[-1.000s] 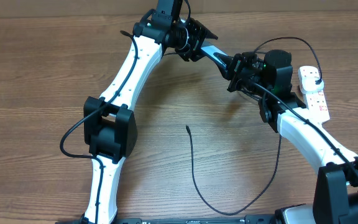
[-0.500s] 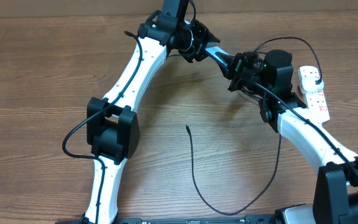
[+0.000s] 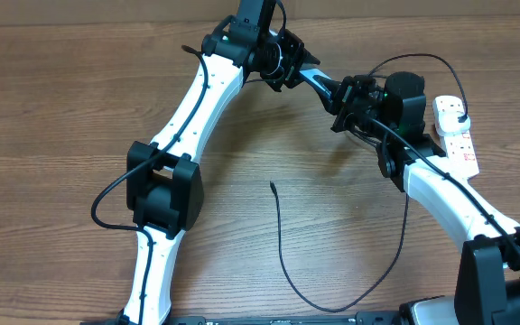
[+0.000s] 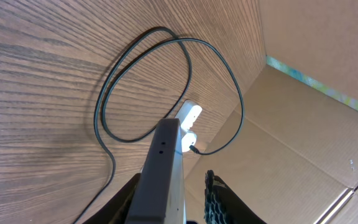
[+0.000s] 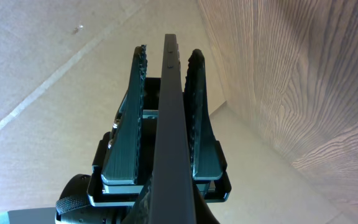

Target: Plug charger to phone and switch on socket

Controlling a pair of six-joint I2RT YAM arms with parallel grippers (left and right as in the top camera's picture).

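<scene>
At about 12 o'clock on the overhead view, the left claw (image 3: pixel 287 61) stands partly open astride one end of the phone (image 3: pixel 317 79). The left wrist view shows a gap between the phone's edge and one finger (image 4: pixel 213 196). The phone is held edge-on above the bench (image 3: pixel 61 108), and its other end is clamped in the right claw (image 5: pixel 168 56), whose jaws press flat on both faces. The charger (image 3: pixel 278 235) has its tip lying free near the centre. Its cable runs toward 6 o'clock, then curves up to the socket (image 3: pixel 457 135) at 3 o'clock, where its plug sits.
</scene>
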